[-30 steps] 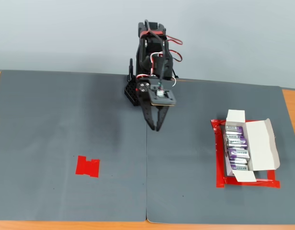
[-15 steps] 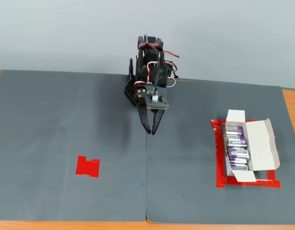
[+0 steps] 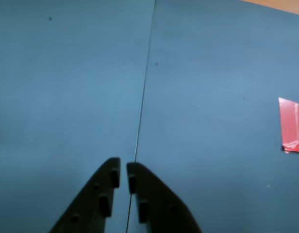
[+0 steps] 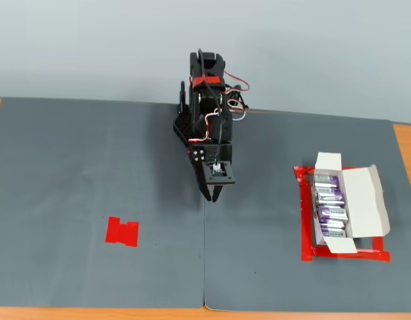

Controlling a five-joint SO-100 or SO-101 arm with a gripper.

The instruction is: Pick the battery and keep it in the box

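Batteries [image 4: 330, 212], four with silver-grey tops and purple lower halves, lie in a row inside the box [image 4: 365, 200], a white carton with its flaps folded out, at the right of the fixed view. The box sits within a red tape outline [image 4: 304, 220]; no battery lies loose on the mat.

Surface: two dark grey mats [image 4: 92, 200] meet along a straight seam [image 4: 204, 267] that runs toward the near edge; an orange-brown tabletop [image 4: 407, 143] shows at the corners. A pale grey-blue wall [image 4: 325, 53] fills the background. A red tape patch [image 4: 122, 231] lies on the left mat, well apart from the box.

Pincer: the gripper [image 4: 213, 197] of the black arm [image 4: 205, 100] points down over the seam, near the arm's base. In the wrist view the gripper [image 3: 123, 170] shows its two dark fingers [image 3: 103, 194] almost together, a thin slit between the tips, with nothing held. The tips are clear of the mat.

Limits: the wrist view cuts the fingers off at its lower edge and the red tape patch [image 3: 291, 125] at its right edge. Lettering on the batteries is too small to read, and the box's near end is partly covered by a flap.
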